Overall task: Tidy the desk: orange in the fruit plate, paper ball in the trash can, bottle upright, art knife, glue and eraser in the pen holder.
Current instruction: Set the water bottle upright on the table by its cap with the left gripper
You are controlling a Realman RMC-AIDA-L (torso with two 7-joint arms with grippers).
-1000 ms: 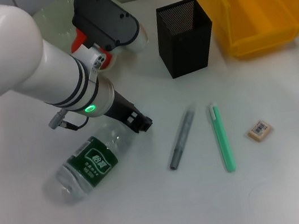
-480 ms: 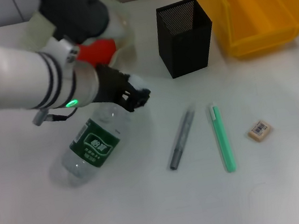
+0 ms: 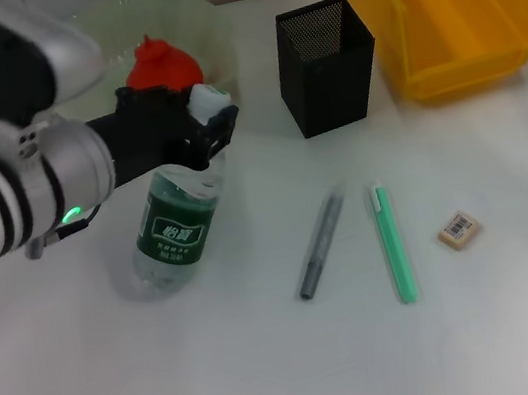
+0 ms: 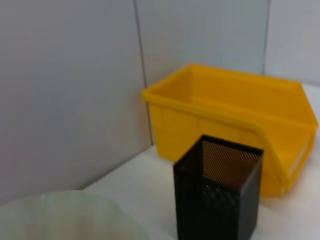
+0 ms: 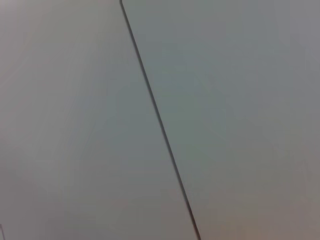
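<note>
My left gripper [image 3: 204, 126] is shut on the neck of the bottle [image 3: 178, 227], just under its white cap. The bottle is tilted about halfway up, leaning toward the fruit plate [image 3: 211, 24]. The orange [image 3: 162, 70] lies in that plate. The pen holder [image 3: 326, 67] stands to the right, and the trash can [image 3: 445, 5] is at the back right. A grey stick [image 3: 320, 246] and a green stick [image 3: 391, 242] lie side by side; which is the art knife and which the glue I cannot tell. The eraser [image 3: 459, 229] lies right of them. The paper ball is in the trash can.
The left wrist view shows the pen holder [image 4: 220, 197], the trash can [image 4: 240, 112] behind it, the fruit plate's rim [image 4: 65, 210] and a grey wall. The right wrist view shows only grey wall panels.
The left gripper has swung up and back with the bottle's neck. The bottle has gone from lying on its side to tilted about halfway up.
</note>
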